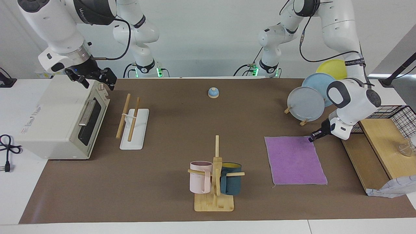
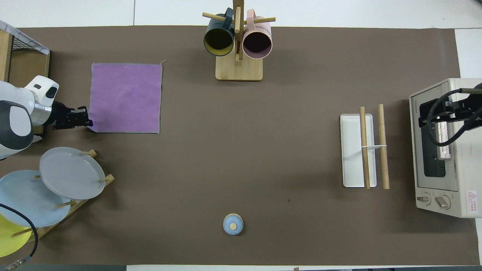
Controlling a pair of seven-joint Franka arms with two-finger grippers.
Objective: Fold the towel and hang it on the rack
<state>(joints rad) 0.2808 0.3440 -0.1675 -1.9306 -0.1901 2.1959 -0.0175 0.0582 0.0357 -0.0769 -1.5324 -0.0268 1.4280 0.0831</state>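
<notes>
The towel (image 1: 295, 160) lies flat and unfolded on the brown mat, purple face up, toward the left arm's end of the table; it also shows in the overhead view (image 2: 126, 98). My left gripper (image 1: 311, 138) is low at the towel's corner nearest the robots, also in the overhead view (image 2: 85, 119). The rack (image 1: 136, 130), two wooden rods on a white base, stands toward the right arm's end, beside the toaster oven; it shows in the overhead view (image 2: 352, 150). My right gripper (image 1: 95, 78) is open and empty, up over the toaster oven.
A toaster oven (image 1: 61, 120) stands at the right arm's end. A mug stand (image 1: 214, 201) with two mugs stands at the table's edge farthest from the robots. A plate stand with plates (image 1: 305, 104) and a wooden shelf (image 1: 383, 143) are near the left arm. A small blue knob (image 1: 213, 93) sits near the robots.
</notes>
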